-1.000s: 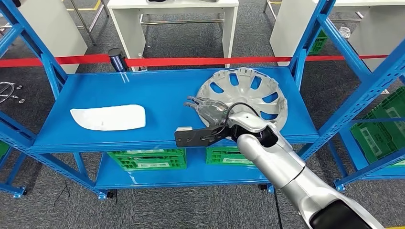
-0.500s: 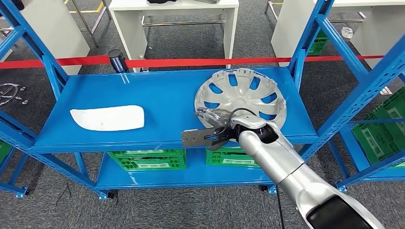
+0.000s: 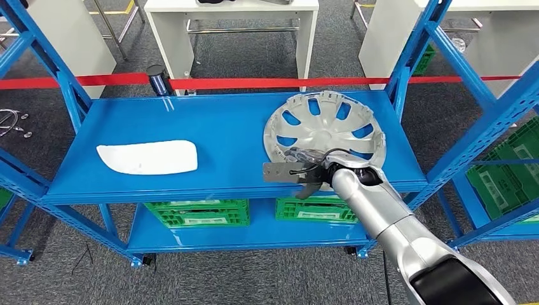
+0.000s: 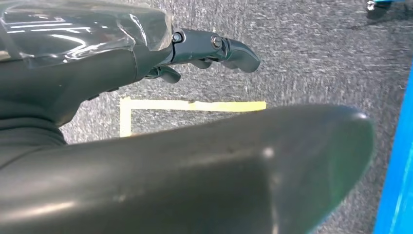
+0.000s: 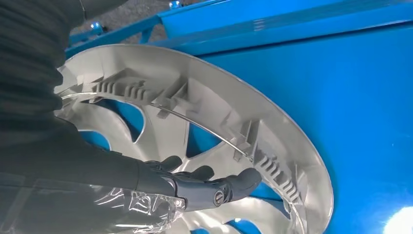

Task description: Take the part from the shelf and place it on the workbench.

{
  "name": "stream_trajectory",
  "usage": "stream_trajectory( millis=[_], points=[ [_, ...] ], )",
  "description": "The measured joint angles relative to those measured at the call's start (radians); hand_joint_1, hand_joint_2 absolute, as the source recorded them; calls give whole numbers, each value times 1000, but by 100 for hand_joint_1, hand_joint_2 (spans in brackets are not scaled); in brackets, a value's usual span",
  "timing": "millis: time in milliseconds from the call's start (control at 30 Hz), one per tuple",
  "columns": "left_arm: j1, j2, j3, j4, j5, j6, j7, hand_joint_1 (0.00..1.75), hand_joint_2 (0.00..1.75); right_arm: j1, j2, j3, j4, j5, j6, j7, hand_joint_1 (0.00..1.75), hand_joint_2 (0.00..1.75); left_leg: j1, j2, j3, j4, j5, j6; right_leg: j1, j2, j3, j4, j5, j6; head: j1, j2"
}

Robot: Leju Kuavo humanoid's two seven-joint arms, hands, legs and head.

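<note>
A silver hubcap (image 3: 330,124) lies hollow side up on the right half of the blue shelf (image 3: 222,127). My right hand (image 3: 309,170) is at its near rim, fingers stretched over the edge into the hollow. In the right wrist view the dark fingers (image 5: 214,187) lie flat over the spokes just inside the ribbed rim of the hubcap (image 5: 229,126), and I see no grip on it. A white curved part (image 3: 149,157) rests on the shelf's left half. My left hand (image 4: 204,48) hangs over grey carpet, fingers loosely extended and holding nothing.
Blue uprights (image 3: 407,57) frame the shelf at both ends. Green crates (image 3: 194,213) sit on the lower level, and another crate (image 3: 508,171) sits in the rack to the right. A red barrier tape (image 3: 254,82) and white tables (image 3: 235,13) stand behind.
My right hand has moved right along the shelf front and settled onto the hubcap's near rim. The hubcap and white part have stayed in place.
</note>
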Motion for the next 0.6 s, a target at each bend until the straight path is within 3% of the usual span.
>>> stream_trajectory(
  millis=[67,133,167,200,233,300,367,500,567,600],
  points=[
    [-1,6,-8,17,-1,6,-2,0,0,0,-6,-11,12,4,-8,0,0,175,2,1,5,-9,6,14,0,-1,-38,78,-38,-3,1,0],
    [-3,10,-13,28,-1,10,-3,0,0,6,-11,-19,25,7,-16,0,0,175,-2,1,3,-10,6,19,0,-1,-107,221,-92,-11,2,0],
    [-2,11,-14,33,-1,11,-3,0,0,10,-13,-22,31,8,-17,0,0,175,-4,1,3,-9,6,20,0,-1,-135,275,-108,-10,2,0],
    [-2,12,-15,37,-1,12,-3,0,0,14,-14,-24,36,8,-18,0,0,175,-6,1,3,-9,6,21,0,-1,-144,293,-108,-6,2,0],
    [-2,12,-15,41,-1,12,-3,0,0,16,-15,-26,39,9,-20,0,0,175,-7,0,3,-8,6,21,0,-1,-132,265,-92,1,2,0],
    [-2,13,-17,46,0,13,-2,0,0,16,-15,-33,43,9,-32,0,0,175,-8,-1,3,-4,4,18,0,-3,-63,122,-39,11,3,0],
    [-3,13,-18,48,1,12,0,0,0,17,-12,-48,44,10,-59,2,0,175,-13,-2,0,2,1,12,3,-4,-8,14,-3,5,2,0],
    [-2,13,-18,47,3,9,7,0,0,23,-1,-104,44,20,-110,24,0,175,-11,-3,-6,12,-8,-6,3,-3,5,-7,8,-15,1,0],
    [-2,14,-20,47,7,7,8,0,0,23,6,-129,43,28,-110,31,0,175,-6,-2,-35,76,-47,-19,-3,-3,8,-9,10,-22,-2,0],
    [-3,15,-21,47,8,7,9,0,0,24,8,-139,44,31,-109,32,0,175,-4,-1,-66,142,-81,-25,-3,-3,9,-9,9,-24,-4,0]
  ],
)
